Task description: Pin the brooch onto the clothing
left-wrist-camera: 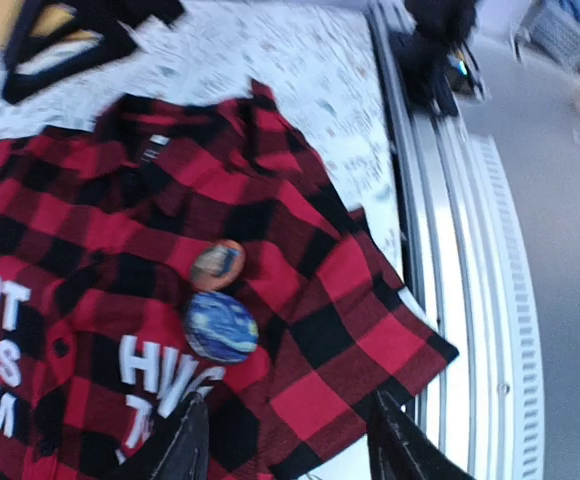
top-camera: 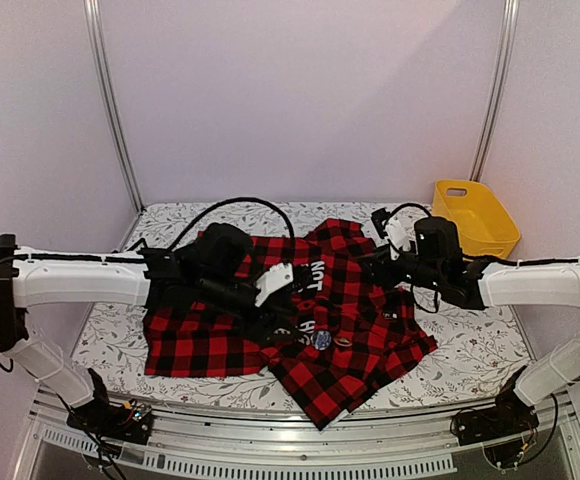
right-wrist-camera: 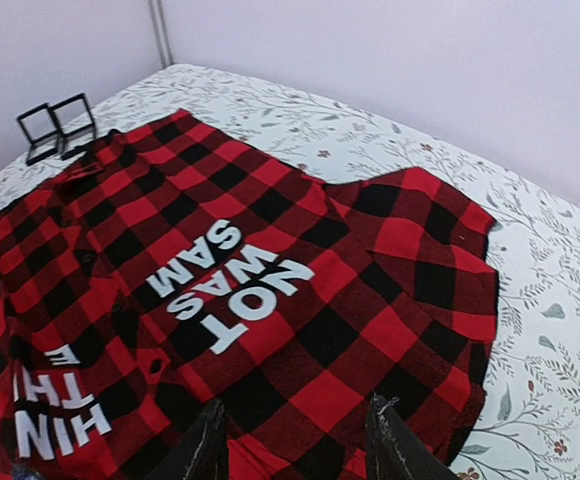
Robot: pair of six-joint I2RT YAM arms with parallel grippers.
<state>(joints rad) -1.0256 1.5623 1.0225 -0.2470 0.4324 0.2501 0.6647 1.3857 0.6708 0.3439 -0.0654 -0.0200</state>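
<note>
Shirt [top-camera: 210,345]: red-and-black check, laid flat and creased on the floral table [top-camera: 470,350], under both grippers. Left gripper [left-wrist-camera: 288,405]: jaws apart, nothing between them, over the middle of the shirt. Right gripper [right-wrist-camera: 295,403]: jaws apart and bare, above another part of the shirt. Blue brooch [left-wrist-camera: 220,327]: round, lying on the cloth just ahead of the left jaws, nearer the left-hand finger [left-wrist-camera: 175,445]; whether it is pinned cannot be told. Orange brooch [left-wrist-camera: 217,265]: round, just beyond the blue one. The top view shows both brooches only as small discs. The right wrist view shows only the blue one's edge, at its bottom left corner, but reads the white letters "NOT WAS SAM" straight ahead of the right jaws, which the left wrist view catches only in part, to the left of its jaws. Black frames [right-wrist-camera: 55,125]: two squares on the table beyond the shirt's far edge, seen clearly only in the right wrist view. Yellow bin [top-camera: 475,215]: far right corner, well apart from the shirt. Metal rail [left-wrist-camera: 450,250]: right of the left jaws, the hem corner lying near it. Bare table shows ahead and to the right of the right jaws.
</note>
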